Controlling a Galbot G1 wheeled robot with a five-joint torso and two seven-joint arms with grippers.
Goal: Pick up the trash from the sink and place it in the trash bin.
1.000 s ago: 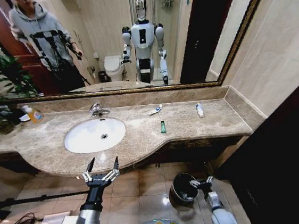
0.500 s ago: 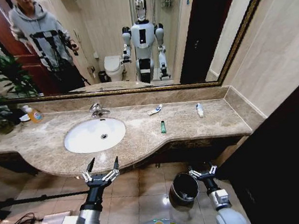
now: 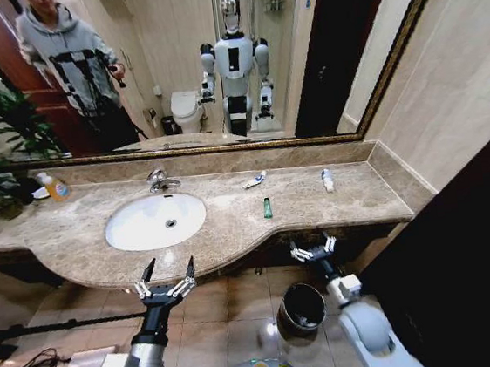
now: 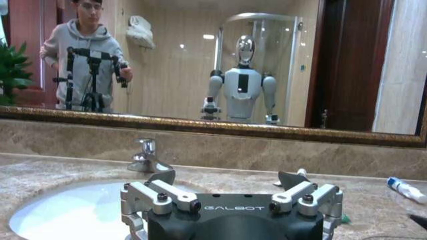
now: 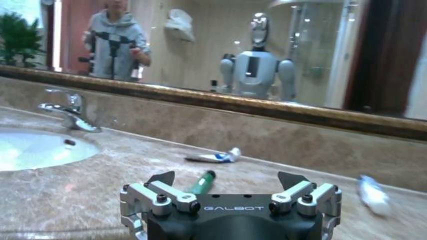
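The tiny green bottle [image 3: 267,207] is lying on the marble tabletop [image 3: 335,205], ahead of the right claw [image 3: 313,248] and slightly toward the sink [image 3: 155,221] side of it. In the right wrist view the green bottle [image 5: 201,182] is sitting just beyond the claw's spread fingers, its long axis running away from the claw toward the mirror wall, one end pointing nearly straight at the claw.

Handling (judged, not measured): the bottle is probably light, rigid plastic, smooth and liable to roll sideways if nudged. The best hold is likely across its short axis at mid-length, with the fingers closing from either side.

Farther from the right claw, a white tube with a blue end [image 3: 254,181] is lying close to the backsplash, its long axis running roughly across the claw's line of approach. A second white tube [image 3: 326,180] is lying ahead of the claw on its outer side, pointing toward the wall. Both tubes are likely soft-walled and light; a grip at mid-body should suit them.

The right claw is hovering at the tabletop's front edge, fingers spread and holding nothing. The trash bin [image 3: 299,309] is standing on the floor below and behind that claw, near the robot's base.

The left claw [image 3: 165,277] is hanging in front of the tabletop edge, before the sink, also spread and empty.
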